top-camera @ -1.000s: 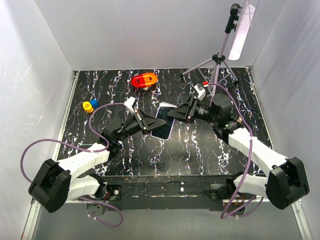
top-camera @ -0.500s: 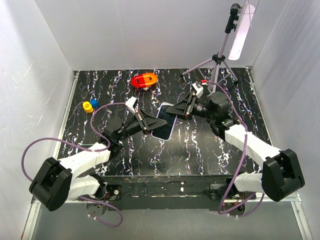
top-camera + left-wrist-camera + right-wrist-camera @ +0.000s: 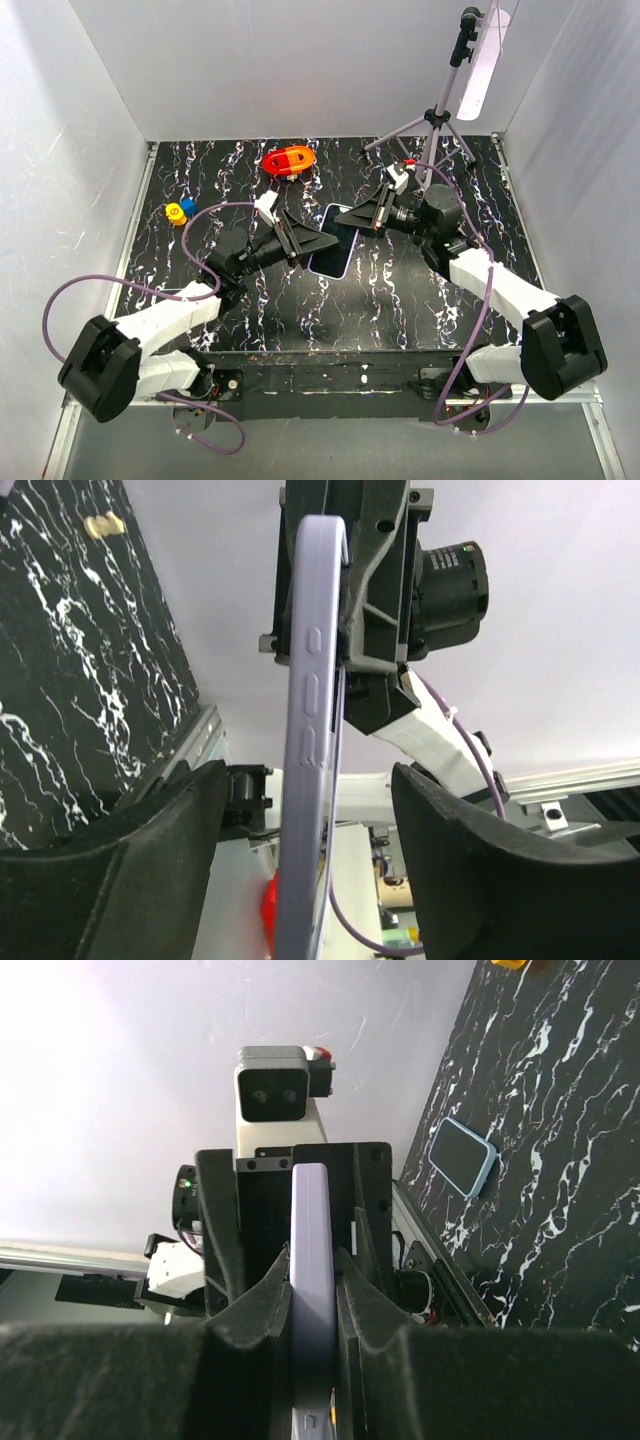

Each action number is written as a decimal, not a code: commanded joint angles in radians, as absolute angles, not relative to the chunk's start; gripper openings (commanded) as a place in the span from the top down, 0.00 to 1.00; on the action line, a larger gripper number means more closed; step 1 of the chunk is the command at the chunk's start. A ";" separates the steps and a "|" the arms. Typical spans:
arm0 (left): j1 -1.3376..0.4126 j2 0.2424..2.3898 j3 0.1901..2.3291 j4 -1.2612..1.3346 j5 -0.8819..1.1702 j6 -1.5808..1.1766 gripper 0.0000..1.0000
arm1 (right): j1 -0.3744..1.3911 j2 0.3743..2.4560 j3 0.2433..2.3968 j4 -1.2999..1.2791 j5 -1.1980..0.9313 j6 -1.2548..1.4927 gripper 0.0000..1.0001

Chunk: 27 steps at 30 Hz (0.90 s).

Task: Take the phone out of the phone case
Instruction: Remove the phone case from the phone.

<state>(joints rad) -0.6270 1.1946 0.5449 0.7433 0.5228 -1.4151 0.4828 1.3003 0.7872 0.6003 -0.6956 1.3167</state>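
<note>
**Entry: cased phone, held aloft mid-removal**

We are holding the lilac soft phone case [image 3: 305, 730], black-screened phone [image 3: 336, 238] seated inside, above the black marbled counter [image 3: 400, 300]. The right pincer [image 3: 312, 1290] is pinching its edge. The left pincer [image 3: 310, 830] is standing spread around it, not touching. Next, we judge, the left must regrip the rim and peel.

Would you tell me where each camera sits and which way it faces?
Top external: high behind the robot, facing down at the table; left arm, right arm show.
Left wrist: left arm, facing the phone case through the open left claw.
Right wrist: right arm, facing along the right claw pinching that case.
Both wrist views share the case's edge.
</note>
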 commanded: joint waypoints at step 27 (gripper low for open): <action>-0.626 1.215 0.647 0.855 0.916 -1.364 0.55 | 0.282 1.167 0.862 0.449 -0.850 1.304 0.99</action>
